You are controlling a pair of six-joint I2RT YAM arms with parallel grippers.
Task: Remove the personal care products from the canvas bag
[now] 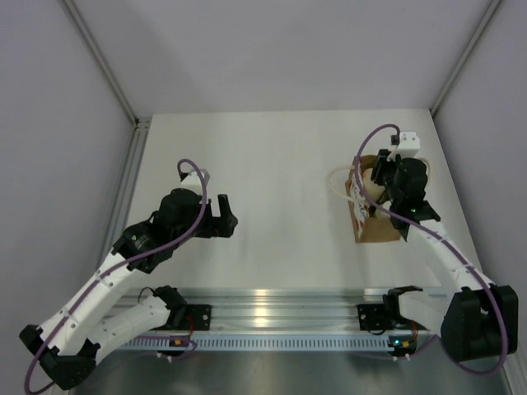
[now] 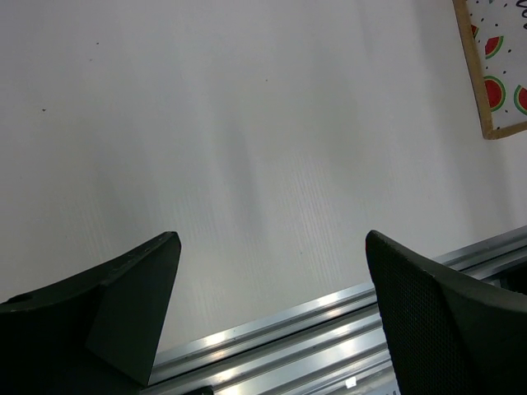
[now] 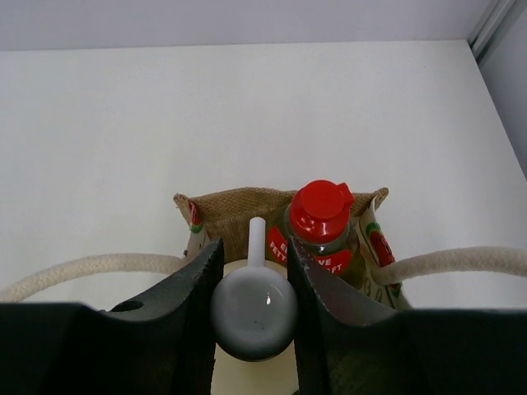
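The canvas bag (image 1: 375,224) stands upright at the right of the table, brown with white looped handles (image 3: 90,267). In the right wrist view its open mouth (image 3: 239,210) shows two bottles. My right gripper (image 3: 255,276) is shut on the round white cap (image 3: 254,311) of a cream bottle at the bag's mouth, with both fingers touching the cap. A red-capped bottle (image 3: 321,210) with a red label stands beside it, still in the bag. Another bottle's white top shows in the near part of the bag. My left gripper (image 1: 222,216) is open and empty over bare table (image 2: 272,247), left of the bag.
The bag's watermelon-printed side panel (image 2: 496,74) shows at the top right of the left wrist view. An aluminium rail (image 1: 272,306) runs along the table's near edge. Grey walls enclose the table on three sides.
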